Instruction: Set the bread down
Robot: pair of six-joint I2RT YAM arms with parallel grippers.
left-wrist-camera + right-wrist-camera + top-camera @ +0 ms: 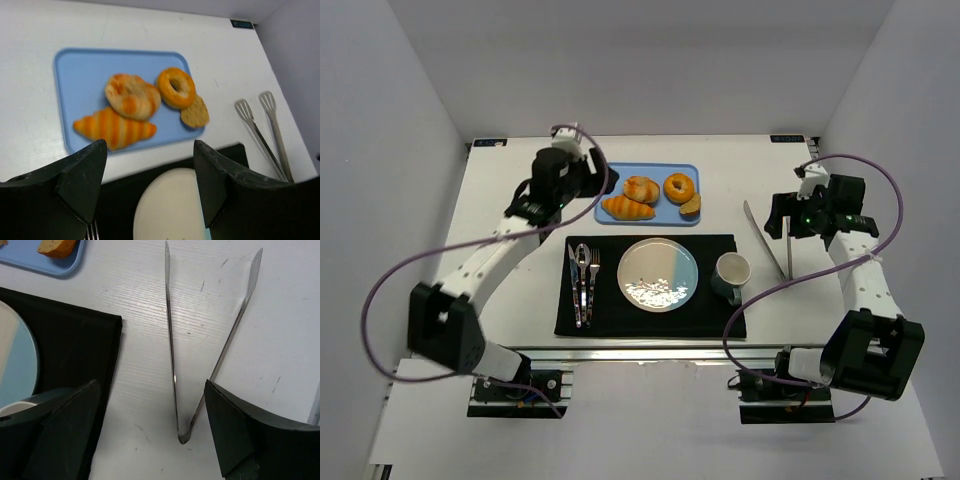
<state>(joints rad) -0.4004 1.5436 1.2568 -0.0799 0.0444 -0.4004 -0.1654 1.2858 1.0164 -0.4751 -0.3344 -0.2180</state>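
A blue tray at the back holds a croissant, a round roll, a bagel and a brown bread piece. The left wrist view shows the tray, croissant, roll, bagel and brown piece. A white and blue plate lies on a black mat. My left gripper is open and empty, by the tray's left edge. My right gripper is open and empty, above metal tongs.
A knife, spoon and fork lie on the mat left of the plate. A green mug stands right of the plate. The tongs lie on the white table right of the mat.
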